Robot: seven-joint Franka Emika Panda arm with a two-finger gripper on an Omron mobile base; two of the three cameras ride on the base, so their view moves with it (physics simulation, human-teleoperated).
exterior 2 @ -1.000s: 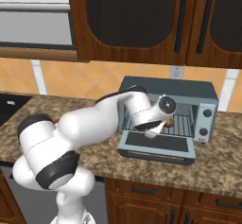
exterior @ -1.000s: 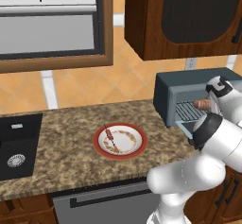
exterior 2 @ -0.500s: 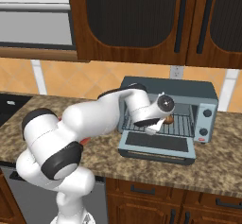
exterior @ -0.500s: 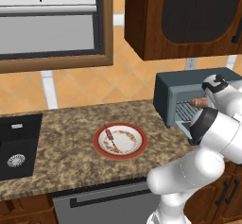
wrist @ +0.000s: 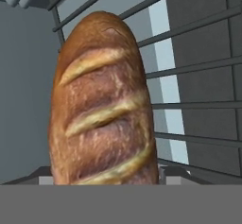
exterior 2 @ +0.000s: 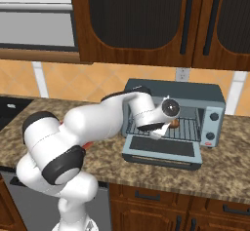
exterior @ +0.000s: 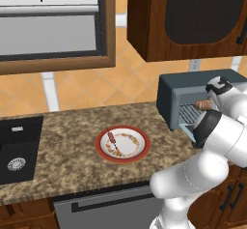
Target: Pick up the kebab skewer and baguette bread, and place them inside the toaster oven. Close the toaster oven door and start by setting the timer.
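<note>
The baguette bread [wrist: 101, 109], golden-brown with pale score marks, stands lengthwise close in front of the hand camera over the wire rack [wrist: 198, 76]. My gripper [exterior 2: 168, 120] is shut on it at the mouth of the blue-grey toaster oven [exterior 2: 215, 103]. One end of the baguette [exterior: 202, 105] pokes out beside the hand [exterior: 212, 95]. The toaster oven door [exterior 2: 161, 149] lies dropped open and flat on the counter. The kebab skewer [exterior: 113, 142] rests on the left part of a red-rimmed plate [exterior: 99, 146]. My fingertips are hidden.
Two knobs [exterior 2: 213, 117] sit on the oven's right panel. A black sink [exterior: 17, 146] is set in the counter at far left. Dark wood cabinets [exterior 2: 141, 20] hang above the oven. My own arm [exterior 2: 97, 123] stretches across the counter left of the oven.
The arm's elbow and upper links have shifted. The hand with the baguette has edged slightly toward the oven opening. Plate and skewer have not moved.
</note>
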